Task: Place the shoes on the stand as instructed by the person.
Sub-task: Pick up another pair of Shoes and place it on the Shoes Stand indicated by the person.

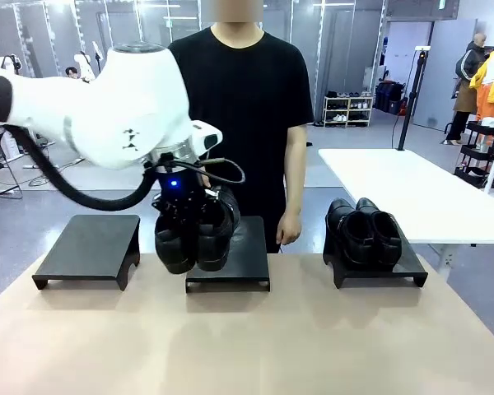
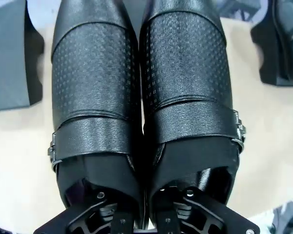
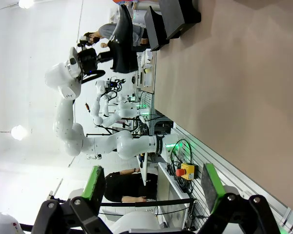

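Left gripper (image 1: 189, 216): clamped on shoe pair (image 1: 195, 233), centre frame above middle stand (image 1: 245, 255). Right gripper (image 3: 149, 187): fingers spread.

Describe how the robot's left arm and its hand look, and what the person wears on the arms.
The left arm has glossy white, rounded shells with a thick black cable looping beneath. Its hand is black, with a blue light glowing on its body. The right hand has black linkages and green pads. The person wears a plain black T-shirt with short sleeves; the forearms are uncovered.
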You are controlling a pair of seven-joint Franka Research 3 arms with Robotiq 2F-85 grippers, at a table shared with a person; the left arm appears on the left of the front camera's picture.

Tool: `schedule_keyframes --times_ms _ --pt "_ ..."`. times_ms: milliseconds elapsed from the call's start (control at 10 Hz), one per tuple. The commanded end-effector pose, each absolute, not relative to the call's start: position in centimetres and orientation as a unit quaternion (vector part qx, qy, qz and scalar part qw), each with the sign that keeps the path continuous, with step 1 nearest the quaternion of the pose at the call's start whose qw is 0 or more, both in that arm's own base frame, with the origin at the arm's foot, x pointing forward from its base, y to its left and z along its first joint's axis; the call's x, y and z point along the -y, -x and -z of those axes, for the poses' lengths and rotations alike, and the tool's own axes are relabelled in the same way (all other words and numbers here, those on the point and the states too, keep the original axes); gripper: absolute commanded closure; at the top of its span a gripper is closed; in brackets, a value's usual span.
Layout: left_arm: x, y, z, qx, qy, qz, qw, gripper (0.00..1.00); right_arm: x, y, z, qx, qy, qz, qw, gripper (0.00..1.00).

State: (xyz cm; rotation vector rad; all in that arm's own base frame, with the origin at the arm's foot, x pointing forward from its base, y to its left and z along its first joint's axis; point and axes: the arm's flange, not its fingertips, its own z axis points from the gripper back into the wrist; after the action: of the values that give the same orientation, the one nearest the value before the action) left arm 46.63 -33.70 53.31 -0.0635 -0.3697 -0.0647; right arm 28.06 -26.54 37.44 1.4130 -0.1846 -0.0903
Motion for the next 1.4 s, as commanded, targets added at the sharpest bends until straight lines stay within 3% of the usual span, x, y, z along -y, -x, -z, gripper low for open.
schedule_keyframes --times_ms 0,800,1300 --pt "36.6 -50.1 -53.5 0.231 0.024 0.03 0.972 0.91 26.4 -27.8 -37.5 0.085 -0.643 0.04 0.76 0.0" --pt "38.8 -56.9 -47.1 0.315 0.01 0.004 0.949 0.91 26.4 -27.8 -37.5 0.085 -0.643 0.04 0.76 0.0" --pt "39.3 -59.0 -45.1 0.277 -0.004 0.029 0.96 0.91 26.4 -27.8 -37.5 0.085 -0.643 0.04 0.76 0.0"
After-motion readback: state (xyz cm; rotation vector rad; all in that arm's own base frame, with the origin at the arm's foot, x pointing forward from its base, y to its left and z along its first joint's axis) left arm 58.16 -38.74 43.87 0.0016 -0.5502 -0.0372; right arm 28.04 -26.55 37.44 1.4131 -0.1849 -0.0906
